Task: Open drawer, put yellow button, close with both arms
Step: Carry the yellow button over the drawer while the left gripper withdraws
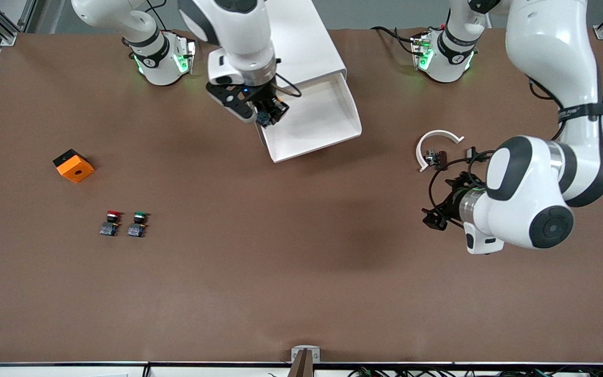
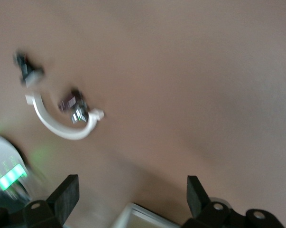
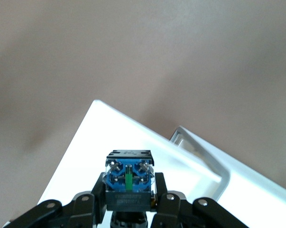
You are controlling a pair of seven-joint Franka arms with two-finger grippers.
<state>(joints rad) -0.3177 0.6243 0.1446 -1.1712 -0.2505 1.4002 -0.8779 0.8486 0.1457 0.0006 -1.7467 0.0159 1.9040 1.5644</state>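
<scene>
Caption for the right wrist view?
Right tool shut on the yellow button, over the open drawer.

Left gripper (image 2: 130, 197) agape, right gripper (image 3: 128, 195) clamped.

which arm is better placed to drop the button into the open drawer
Right. The right gripper already holds the small blue-bodied push button over the open white tray drawer; the left gripper is open over bare table.

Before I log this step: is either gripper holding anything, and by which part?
The right gripper grips a button by its black base; cap hidden. The left gripper holds nothing.
</scene>
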